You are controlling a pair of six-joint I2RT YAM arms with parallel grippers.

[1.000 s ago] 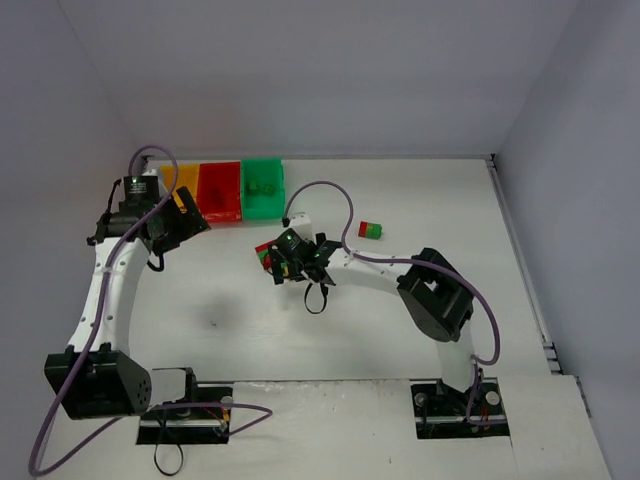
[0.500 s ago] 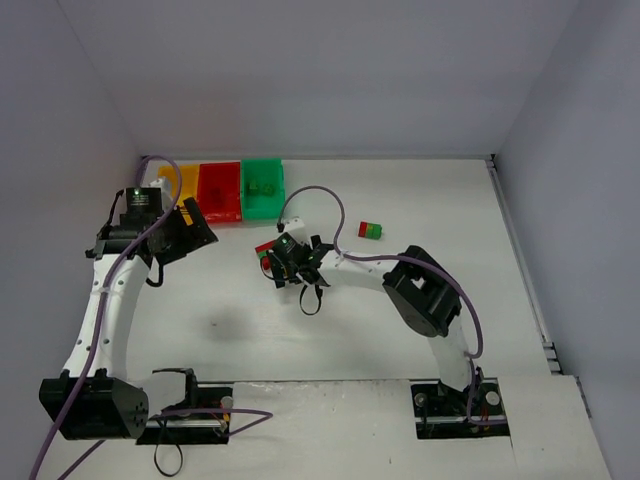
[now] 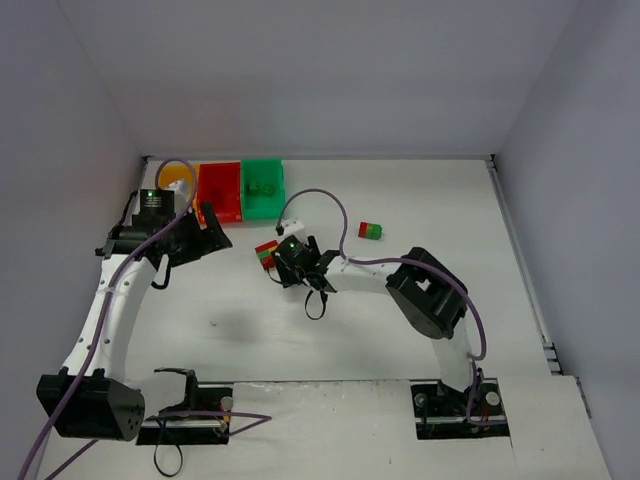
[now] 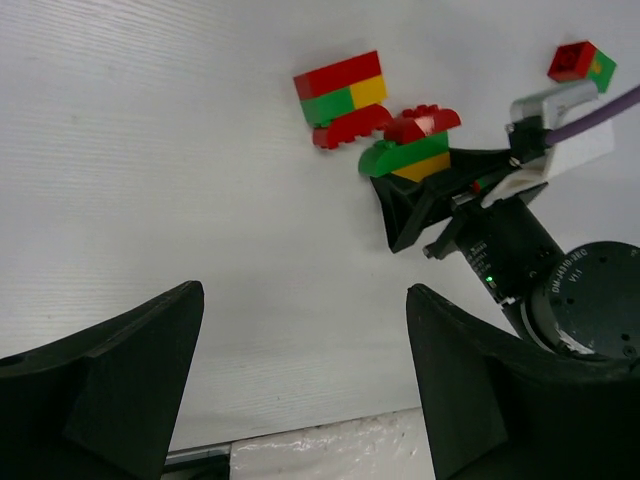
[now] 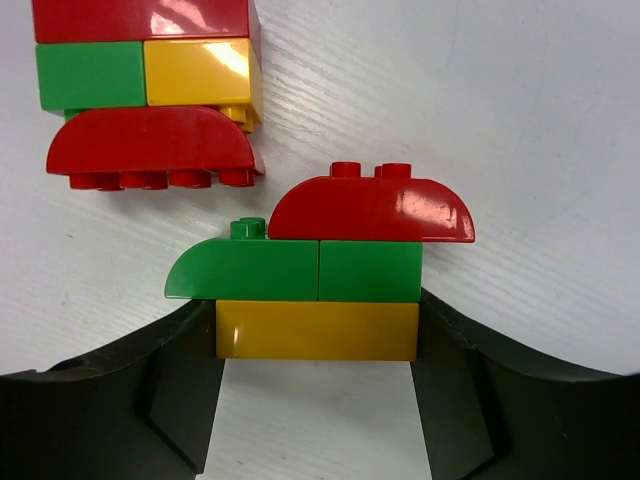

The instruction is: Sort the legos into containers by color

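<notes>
Right gripper (image 5: 318, 345) is down low on the table (image 5: 520, 120), fingers pinching the yellow bottom brick of a three-layer clump (image 5: 330, 265): yellow, then green, with a red arch on top. Just beyond it, not touching, lies a second clump (image 5: 150, 90) of red, green and yellow, a red arch brick on its near side. Off to the right, a small red-and-green brick (image 3: 371, 230) sits alone. Left gripper (image 4: 300, 300) hangs above the table, fingers spread wide, nothing between them. At the far edge, the yellow bin (image 3: 186, 178), red bin (image 3: 218, 168) and green bin (image 3: 262, 163) stand joined in a row.

Bright, even light; soft faint shadows; glare on brick clump (image 5: 372, 212).
</notes>
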